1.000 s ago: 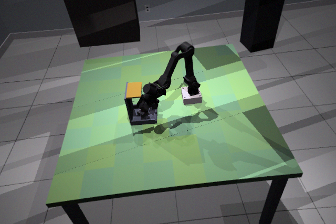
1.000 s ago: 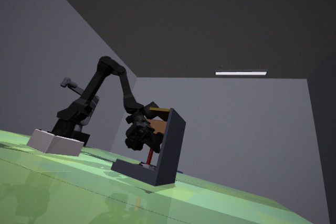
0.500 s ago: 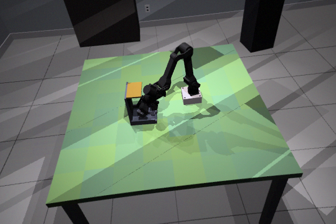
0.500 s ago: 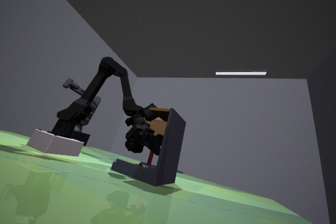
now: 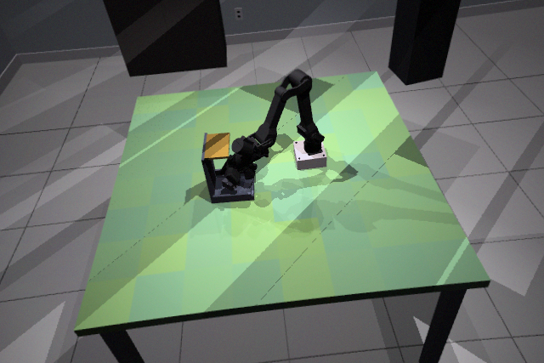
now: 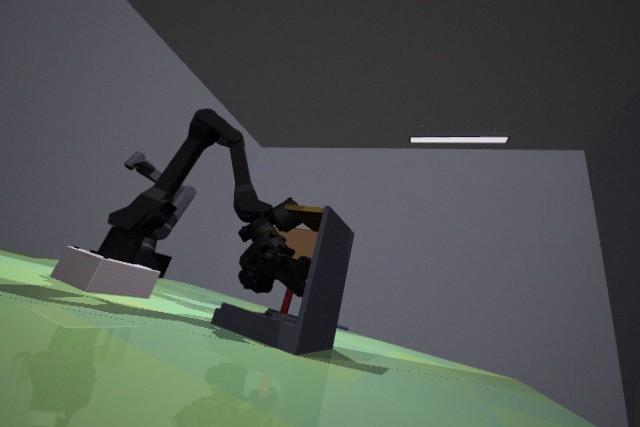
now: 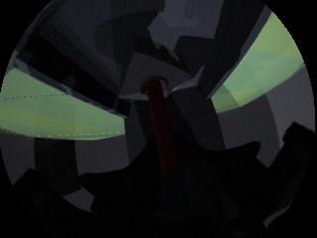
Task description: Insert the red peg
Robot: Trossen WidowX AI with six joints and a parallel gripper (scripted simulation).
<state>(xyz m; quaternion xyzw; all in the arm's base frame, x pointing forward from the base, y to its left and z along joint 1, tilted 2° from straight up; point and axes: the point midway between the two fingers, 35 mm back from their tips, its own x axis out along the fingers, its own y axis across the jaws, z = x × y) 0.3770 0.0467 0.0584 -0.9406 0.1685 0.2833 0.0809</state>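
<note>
The red peg point(image 6: 286, 302) point(image 7: 162, 126) stands nearly upright inside the box point(image 6: 325, 277) point(image 5: 232, 196), with a slight lean in the exterior view. My gripper point(image 6: 294, 283) point(image 7: 162, 134) is shut on its upper part, below the orange roof point(image 5: 217, 145) point(image 6: 305, 209). In the wrist view the peg's lower end is at the ringed hole in the grey block point(image 7: 135, 74); a length of peg shows between block and fingers. How deep it sits cannot be told. The peg is hidden in the top view.
The box's dark back wall stands close beyond the fingers. My wrist and forearm come in through the open front, close to the roof's front edge in the exterior view. The arm's white base point(image 5: 311, 161) point(image 6: 121, 279) stands on the green table point(image 5: 246, 271) in front of the box.
</note>
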